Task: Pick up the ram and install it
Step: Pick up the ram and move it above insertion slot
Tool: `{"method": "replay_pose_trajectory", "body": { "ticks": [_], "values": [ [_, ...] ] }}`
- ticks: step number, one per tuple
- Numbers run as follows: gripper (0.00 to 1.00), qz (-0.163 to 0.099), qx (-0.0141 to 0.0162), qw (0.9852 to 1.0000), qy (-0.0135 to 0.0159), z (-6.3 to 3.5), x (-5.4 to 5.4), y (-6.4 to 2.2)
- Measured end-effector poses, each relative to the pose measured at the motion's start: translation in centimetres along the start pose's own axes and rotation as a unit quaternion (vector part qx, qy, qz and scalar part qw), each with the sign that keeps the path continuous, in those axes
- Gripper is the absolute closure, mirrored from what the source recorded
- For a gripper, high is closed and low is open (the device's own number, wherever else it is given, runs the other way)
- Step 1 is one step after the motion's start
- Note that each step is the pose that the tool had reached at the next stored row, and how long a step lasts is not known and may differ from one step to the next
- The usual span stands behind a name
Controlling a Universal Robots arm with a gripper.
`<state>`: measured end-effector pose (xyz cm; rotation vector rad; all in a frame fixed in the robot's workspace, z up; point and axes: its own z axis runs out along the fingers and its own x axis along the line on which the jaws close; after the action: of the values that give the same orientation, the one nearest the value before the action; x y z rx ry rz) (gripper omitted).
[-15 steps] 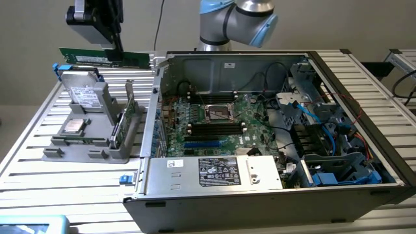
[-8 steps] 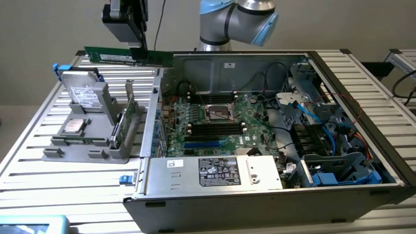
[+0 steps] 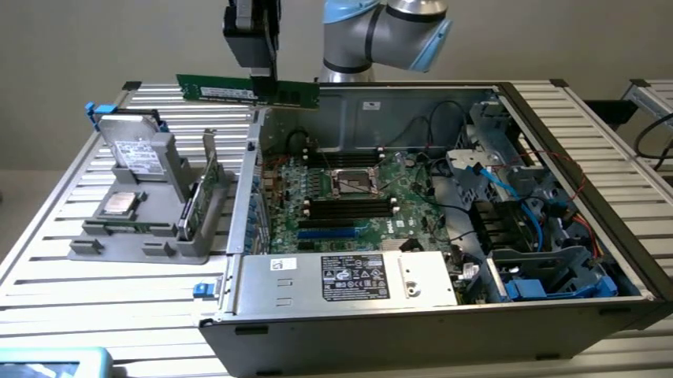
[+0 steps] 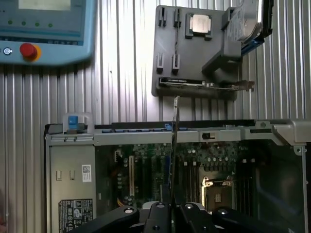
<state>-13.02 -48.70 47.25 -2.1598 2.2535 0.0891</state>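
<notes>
Slatted table [image 3: 53,236]: above the case [image 3: 421,335] wall, my gripper [image 3: 263,83] pinches the ram [image 3: 221,90]; a slip in this thin hold could knock it against the case.

The gripper [image 3: 263,82] holds the ram [image 3: 216,88] above the case [image 3: 421,335], with the tray [image 3: 126,240] at the exterior view's left.

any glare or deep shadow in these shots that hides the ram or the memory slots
Exterior view: even light, the ram in the tool stands out against the pale wall; the memory slots are shaded but visible. Wrist view: the ram is edge-on, a thin strip; the pendant screen looks washed out; part of the case interior lies in shadow.
</notes>
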Motion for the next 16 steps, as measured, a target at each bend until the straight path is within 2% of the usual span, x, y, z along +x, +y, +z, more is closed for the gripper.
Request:
{"method": "replay_pose_trajectory", "body": {
  "ticks": [9, 16],
  "values": [
    [0.86, 0.0, -0.0001, 1.0, -0.0002, -0.11, -0.2, -4.11],
    [0.86, 0.0, -0.0002, 1.0, -0.0018, -0.19, -0.3, -7.26]
  ]
}}
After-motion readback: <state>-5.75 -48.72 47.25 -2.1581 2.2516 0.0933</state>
